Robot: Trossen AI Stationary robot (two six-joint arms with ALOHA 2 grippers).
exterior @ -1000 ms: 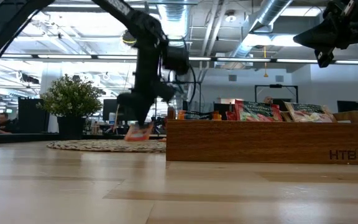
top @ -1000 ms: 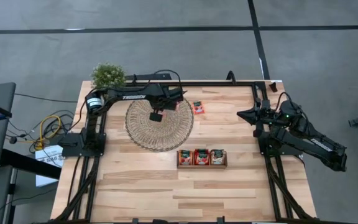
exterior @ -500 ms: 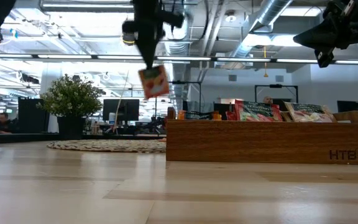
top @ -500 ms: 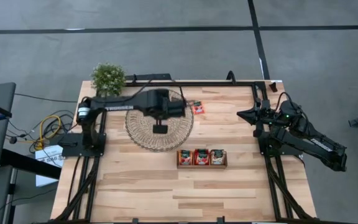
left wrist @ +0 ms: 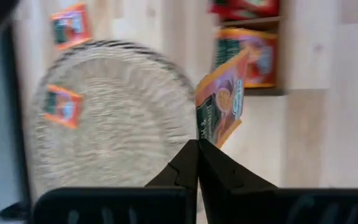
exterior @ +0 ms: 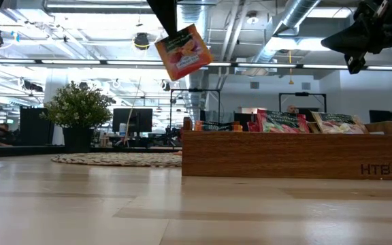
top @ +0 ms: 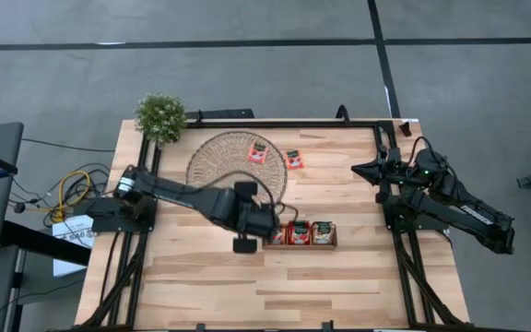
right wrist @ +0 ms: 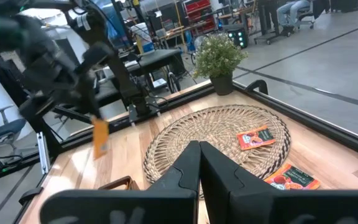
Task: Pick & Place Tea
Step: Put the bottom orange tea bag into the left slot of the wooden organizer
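My left gripper point(left wrist: 197, 146) is shut on a red tea sachet point(exterior: 182, 51) and hangs high over the table, just left of the brown wooden tray point(top: 325, 245). The tray holds red sachets point(top: 322, 231) in its compartments. Another red sachet point(top: 258, 152) lies flat on the round woven mat point(top: 219, 166). One more sachet point(top: 294, 160) lies on the table right of the mat. My right gripper point(right wrist: 199, 149) is shut and empty, pulled back at the table's right edge. My left gripper pinches the sachet by its upper edge point(left wrist: 209, 132) between its two fingers. They come from above, slanting down. The sachet hangs below them, tilted on one corner point(exterior: 175, 79), well clear of the table and the tray.
A potted plant point(top: 160, 114) stands at the far left corner. Bare wood lies between the tray and the table's near edge. My right arm point(top: 450, 203) lies along the right side of the table.
My left gripper has risen from the mat with the sachet and swung toward the near edge and the tray, turning as it went. The sachet, low over the mat a second ago, now hangs high and clear.
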